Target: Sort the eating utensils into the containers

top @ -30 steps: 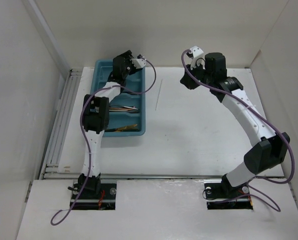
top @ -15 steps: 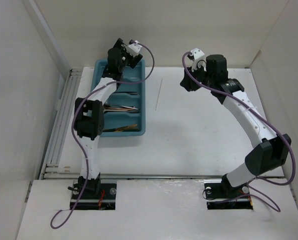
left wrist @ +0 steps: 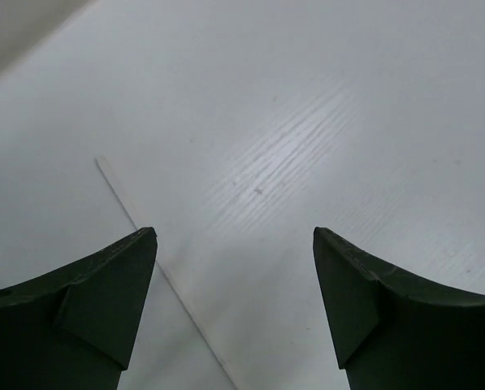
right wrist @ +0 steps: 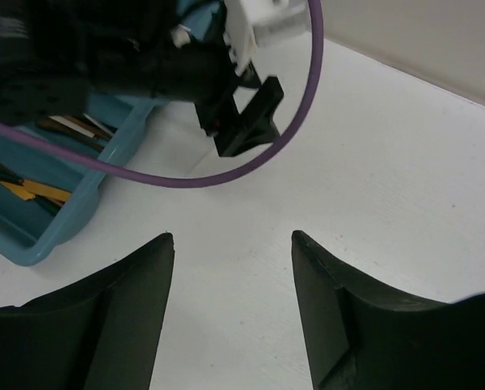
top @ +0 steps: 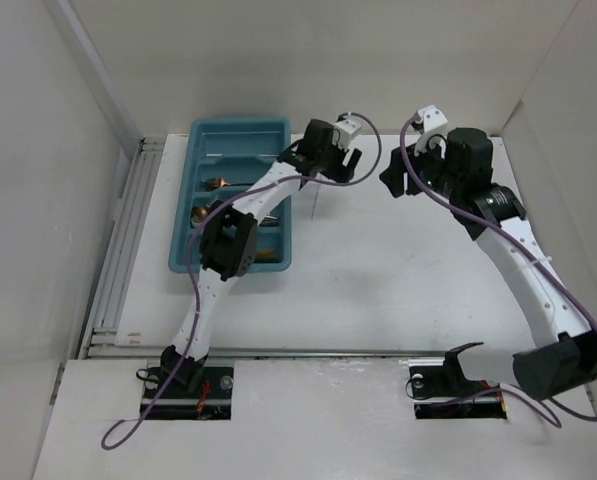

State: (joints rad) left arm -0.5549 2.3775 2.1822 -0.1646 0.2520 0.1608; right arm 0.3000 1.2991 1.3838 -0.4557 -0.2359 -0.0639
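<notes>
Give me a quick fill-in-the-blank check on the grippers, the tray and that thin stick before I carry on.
1. The left gripper is ___ and holds nothing.
2. The thin pale stick lies on the bare ___, not in the teal tray.
3. In the top view, the teal tray is to the ___ of the stick.
4. Of the two grippers, the ___ one is nearer the tray; the right gripper is open too.

Missing words: open; table; left; left

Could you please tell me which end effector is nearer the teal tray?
The left end effector, hovering just right of the tray; the right end effector hangs farther to the right.
</notes>
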